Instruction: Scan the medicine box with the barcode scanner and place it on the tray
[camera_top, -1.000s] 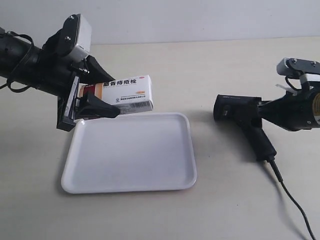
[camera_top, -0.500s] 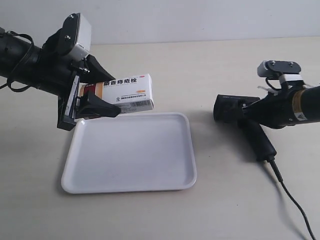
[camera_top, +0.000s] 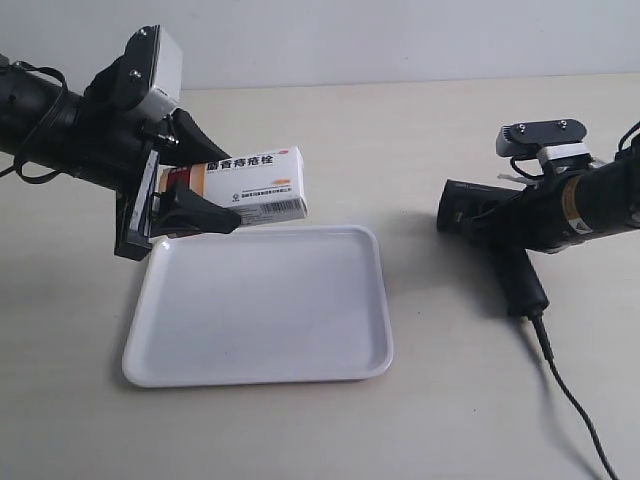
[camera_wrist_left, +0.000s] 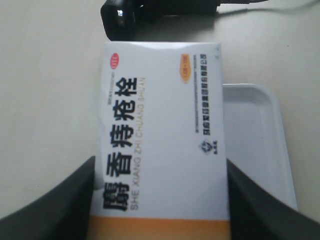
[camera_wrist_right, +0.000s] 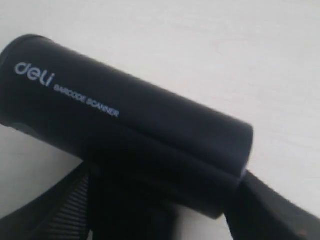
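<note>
The white medicine box (camera_top: 250, 185) with black lettering hangs level just above the far left corner of the white tray (camera_top: 260, 310). My left gripper (camera_top: 222, 187) is shut on its tan-banded end. In the left wrist view the box (camera_wrist_left: 160, 115) fills the space between the fingers of that gripper (camera_wrist_left: 161, 167), with the tray (camera_wrist_left: 260, 135) beside it and the scanner (camera_wrist_left: 120, 20) beyond. The black barcode scanner (camera_top: 490, 235) lies on the table right of the tray. My right gripper (camera_top: 500, 222) is closed around its head. The right wrist view shows the scanner (camera_wrist_right: 130, 115) between the fingers of that gripper (camera_wrist_right: 165, 182).
The scanner's black cable (camera_top: 570, 400) trails from the handle toward the near right edge of the beige table (camera_top: 430, 130). A pale wall stands behind the table.
The arm at the exterior view's right has moved left over the scanner and taken hold of its head. The scanner has shifted slightly. The left arm and the box have stayed still.
</note>
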